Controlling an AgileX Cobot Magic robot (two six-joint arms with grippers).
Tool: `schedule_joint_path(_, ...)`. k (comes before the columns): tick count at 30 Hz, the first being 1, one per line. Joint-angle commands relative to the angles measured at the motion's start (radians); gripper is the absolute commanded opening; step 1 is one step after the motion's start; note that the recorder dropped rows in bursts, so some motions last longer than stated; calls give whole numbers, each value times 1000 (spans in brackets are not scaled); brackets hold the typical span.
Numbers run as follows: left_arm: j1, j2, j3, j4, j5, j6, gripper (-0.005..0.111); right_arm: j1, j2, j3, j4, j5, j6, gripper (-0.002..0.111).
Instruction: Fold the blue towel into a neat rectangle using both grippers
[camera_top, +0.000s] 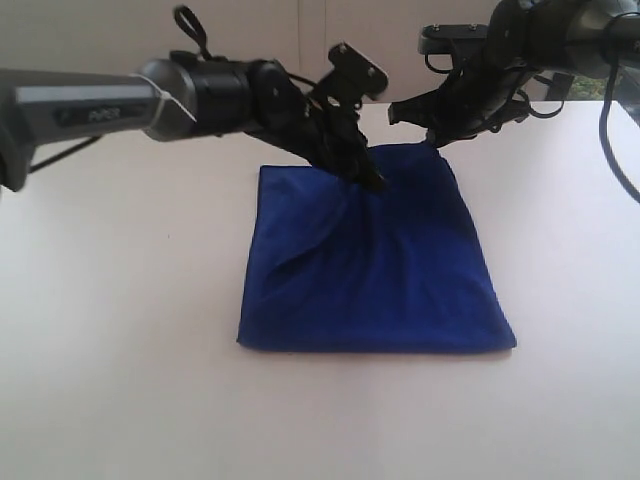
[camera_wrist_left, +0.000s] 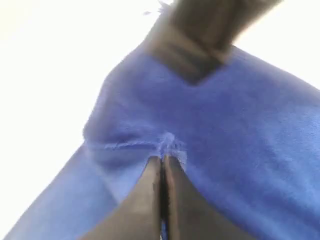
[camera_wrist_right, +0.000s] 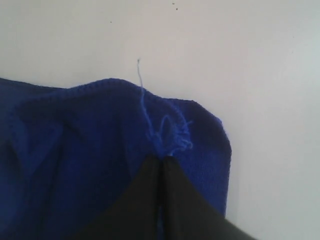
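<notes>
1. The blue towel lies on the white desk, about in the middle, between the two arms.
2. The left arm reaches over the far edge of the towel. The left jaws are closed on a pinch of the blue cloth, near the middle of that edge.
3. In the left wrist view we see the two black jaws pressed together, and the cloth gathers in small creases at their tips.
4. The right arm comes down at the far right corner of the towel. The right jaws are also closed, and they grip the cloth just inside this corner.
5. In the right wrist view a loose thread stands up from the hem, close to the tips.
6. Long wrinkles run from the left pinch toward the near left corner, while the near edge rests flat on the desk.
</notes>
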Motion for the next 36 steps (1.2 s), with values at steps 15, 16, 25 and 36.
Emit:
schedule_joint_path(15,213,-133,-4,-7,344,-162,0,-1,0,3,2,-30,-12,0)
schedule_joint_path(16,213,-133,-4,-7,344,-162,0,-1,0,3,2,-39,-12,0)
schedule_joint_path(25,212,-134,-4,-38,363,-162,0,-1,-4,3,-25,17,-12,0)
schedule_joint_path(36,212,-251,-4,-26,514,-225,0,-9,-172,3,-89,225,-12,0)
